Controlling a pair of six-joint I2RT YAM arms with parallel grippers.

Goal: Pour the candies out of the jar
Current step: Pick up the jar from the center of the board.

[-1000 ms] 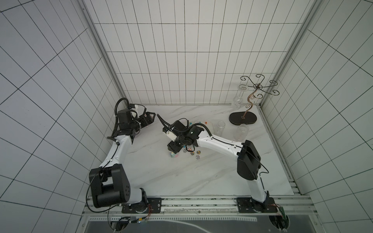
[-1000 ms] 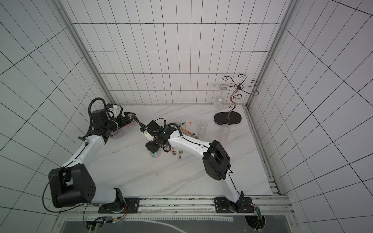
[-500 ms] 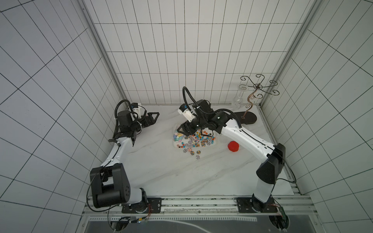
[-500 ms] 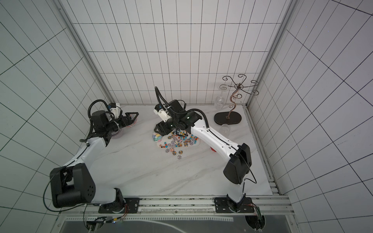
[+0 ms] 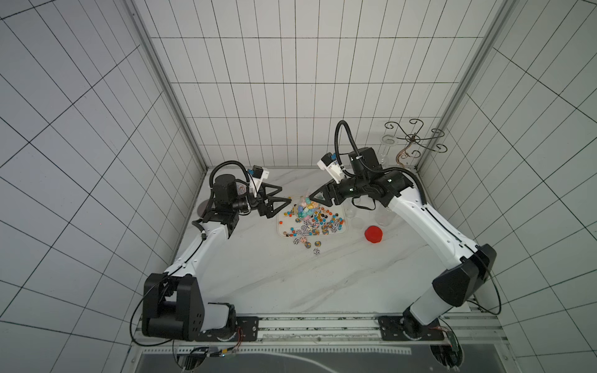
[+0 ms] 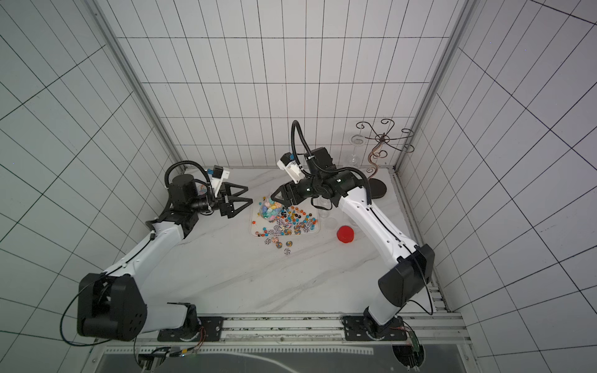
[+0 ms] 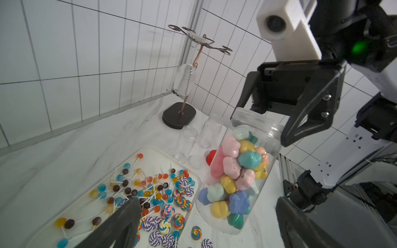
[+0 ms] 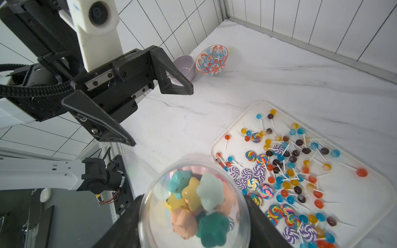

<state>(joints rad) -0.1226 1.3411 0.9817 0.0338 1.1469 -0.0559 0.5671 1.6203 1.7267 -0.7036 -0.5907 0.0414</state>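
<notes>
A clear jar [image 7: 236, 182] full of pastel lump candies leans with its open mouth up, held in the air over the white tray [image 7: 71, 210]. My right gripper [image 7: 260, 126] is shut on the jar's threaded neck, as seen on the jar [image 8: 193, 204] in the right wrist view and on the jar [image 5: 305, 208] in a top view. Lollipop and swirl candies [image 7: 150, 193] cover the tray, and a few candies [image 5: 307, 243] lie on the table in front of it. My left gripper [image 5: 286, 194] hangs open and empty just left of the jar.
A red lid [image 5: 373, 234] lies right of the tray. Two empty clear jars [image 7: 187, 141] stand behind it, with a wire glass stand [image 5: 410, 142] in the back right corner. A patterned bowl [image 8: 211, 60] and a lilac bowl [image 8: 184, 66] sit at the back left.
The right arm has swung from low over the table's left-middle to behind the tray, now holding the jar of pastel lumps. Many candies and a red lid have come into view. The left gripper has shifted toward the tray.
</notes>
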